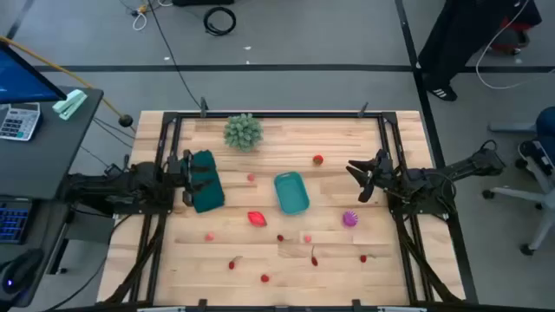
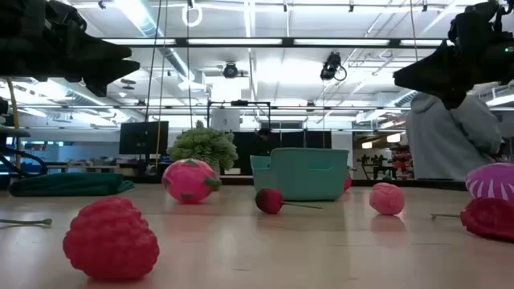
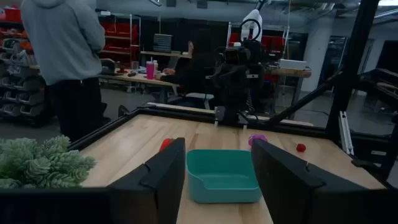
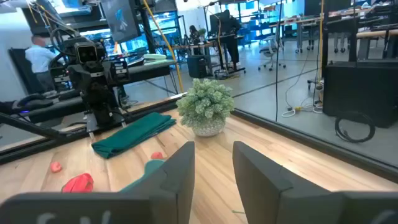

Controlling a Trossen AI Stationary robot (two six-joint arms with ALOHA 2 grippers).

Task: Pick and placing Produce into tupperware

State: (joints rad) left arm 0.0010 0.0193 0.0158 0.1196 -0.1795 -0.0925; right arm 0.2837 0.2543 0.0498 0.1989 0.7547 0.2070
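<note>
While both arms wait apart, open wood around tupperware point(image 1: 291, 192), seemingly empty.

No lettering, label, brand, number or sign can be read anywhere in these views. The calculator point(image 1: 17, 120) at nine o'clock beyond the counter point(image 1: 286, 260) shows rows of keys, but none legible. The blue monitor point(image 1: 22, 74) beside it shows no readable characters. In the room behind, the dark screen point(image 2: 144, 137) and the red shelving point(image 3: 124, 28) carry no wording that can be made out, and the hanging panel point(image 4: 121, 18) seen from the right wrist bears only a pale, indistinct mark.
</note>
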